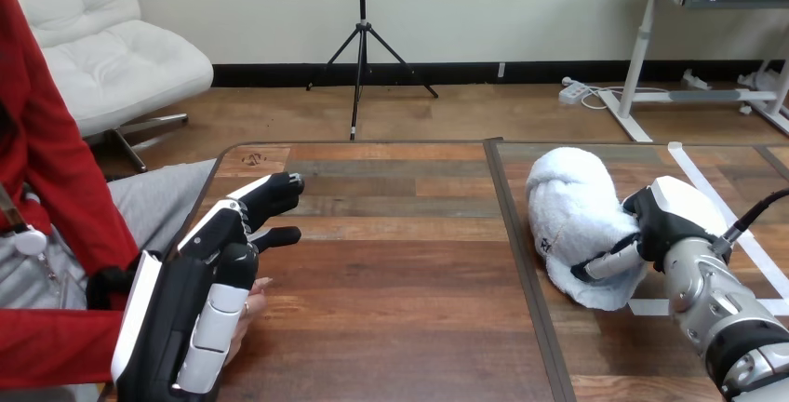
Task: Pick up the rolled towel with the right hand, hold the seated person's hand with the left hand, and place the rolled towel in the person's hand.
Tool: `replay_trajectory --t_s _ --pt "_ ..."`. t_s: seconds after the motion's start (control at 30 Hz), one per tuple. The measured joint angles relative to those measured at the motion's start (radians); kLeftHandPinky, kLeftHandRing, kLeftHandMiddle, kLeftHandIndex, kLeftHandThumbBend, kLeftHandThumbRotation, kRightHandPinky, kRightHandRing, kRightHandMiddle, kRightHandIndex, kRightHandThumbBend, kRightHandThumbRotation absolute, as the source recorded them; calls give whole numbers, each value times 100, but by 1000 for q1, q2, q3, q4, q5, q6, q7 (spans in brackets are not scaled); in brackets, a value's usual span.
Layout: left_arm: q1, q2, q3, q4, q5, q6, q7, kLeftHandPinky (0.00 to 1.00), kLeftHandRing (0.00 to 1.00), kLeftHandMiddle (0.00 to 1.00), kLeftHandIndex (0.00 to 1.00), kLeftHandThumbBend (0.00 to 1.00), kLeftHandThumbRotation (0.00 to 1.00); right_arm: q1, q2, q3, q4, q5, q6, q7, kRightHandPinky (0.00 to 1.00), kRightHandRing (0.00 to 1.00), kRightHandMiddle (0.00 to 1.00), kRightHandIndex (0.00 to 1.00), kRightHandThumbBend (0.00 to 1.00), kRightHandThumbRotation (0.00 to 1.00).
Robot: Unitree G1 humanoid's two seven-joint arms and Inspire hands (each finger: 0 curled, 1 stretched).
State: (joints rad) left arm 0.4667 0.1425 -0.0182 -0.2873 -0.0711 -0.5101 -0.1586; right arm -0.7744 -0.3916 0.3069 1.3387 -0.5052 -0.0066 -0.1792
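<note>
At 3 o'clock the right hand has its fingers curled round the rolled towel, which seems to sit on the table. At 8 o'clock the left hand lies over the person's hand, fingers straight, not gripping. Holding, lifting and giving are left.

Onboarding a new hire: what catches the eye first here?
The white rolled towel at the right of the table, with the right hand curled round its right side. At lower left, the left hand lies over the person's hand.
</note>
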Motion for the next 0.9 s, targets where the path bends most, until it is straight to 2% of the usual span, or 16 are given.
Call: replay_trajectory --t_s 0.4,0.9 --pt "2 -2 0 0 2 0 1 75 84 82 77 71 99 26 -3 -20 0 23 -56 -33 39 46 50 47 72 0" --pt "5 -2 0 0 6 0 9 74 84 83 77 72 100 82 2 -71 0 74 -176 -99 38 43 48 48 71 0"
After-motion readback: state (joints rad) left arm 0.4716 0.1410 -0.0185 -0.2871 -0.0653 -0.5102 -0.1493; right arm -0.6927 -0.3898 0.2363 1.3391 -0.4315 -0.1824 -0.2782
